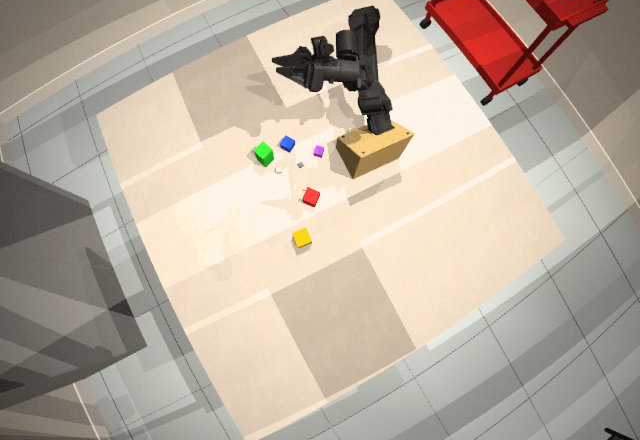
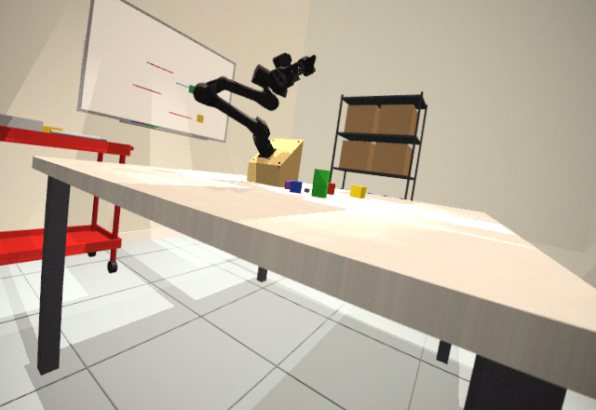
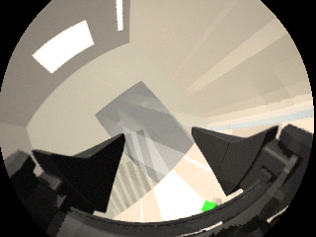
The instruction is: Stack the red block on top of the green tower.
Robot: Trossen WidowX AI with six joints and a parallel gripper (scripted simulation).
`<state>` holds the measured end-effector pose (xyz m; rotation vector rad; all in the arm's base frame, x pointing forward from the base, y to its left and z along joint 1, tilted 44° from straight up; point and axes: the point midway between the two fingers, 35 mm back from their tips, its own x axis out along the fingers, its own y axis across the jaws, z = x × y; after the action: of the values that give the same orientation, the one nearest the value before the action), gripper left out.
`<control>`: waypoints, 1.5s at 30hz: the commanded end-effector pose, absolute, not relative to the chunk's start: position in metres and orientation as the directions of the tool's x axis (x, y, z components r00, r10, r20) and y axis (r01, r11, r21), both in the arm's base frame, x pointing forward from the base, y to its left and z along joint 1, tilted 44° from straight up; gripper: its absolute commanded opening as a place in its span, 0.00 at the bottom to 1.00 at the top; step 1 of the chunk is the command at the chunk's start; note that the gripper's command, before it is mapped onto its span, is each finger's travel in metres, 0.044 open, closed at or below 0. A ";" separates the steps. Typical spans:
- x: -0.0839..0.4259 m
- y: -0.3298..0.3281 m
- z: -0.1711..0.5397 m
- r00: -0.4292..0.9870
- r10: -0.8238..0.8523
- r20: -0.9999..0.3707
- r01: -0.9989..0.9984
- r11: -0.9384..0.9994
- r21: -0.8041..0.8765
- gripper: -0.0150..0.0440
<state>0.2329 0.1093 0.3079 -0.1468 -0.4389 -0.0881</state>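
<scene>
Risk: the green tower is tall and narrow; a descending arm could clip it, or an off-centre placement could topple it.
Red block: lies on the table, a short way from the tower, on the side towards the yellow block.
Gripper: jaws spread wide, holding nothing, raised high above the table, well apart from the red block, beyond the tower from it.

In the exterior view the tower hides most of the red block. The wrist view shows only a green sliver. Two specks are too small to identify.
</scene>
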 end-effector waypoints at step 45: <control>0.311 0.104 -0.020 0.287 -0.544 -0.789 -0.584 0.554 -0.594 1.00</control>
<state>0.3199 0.1178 -0.0078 -1.0432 1.2212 0.0584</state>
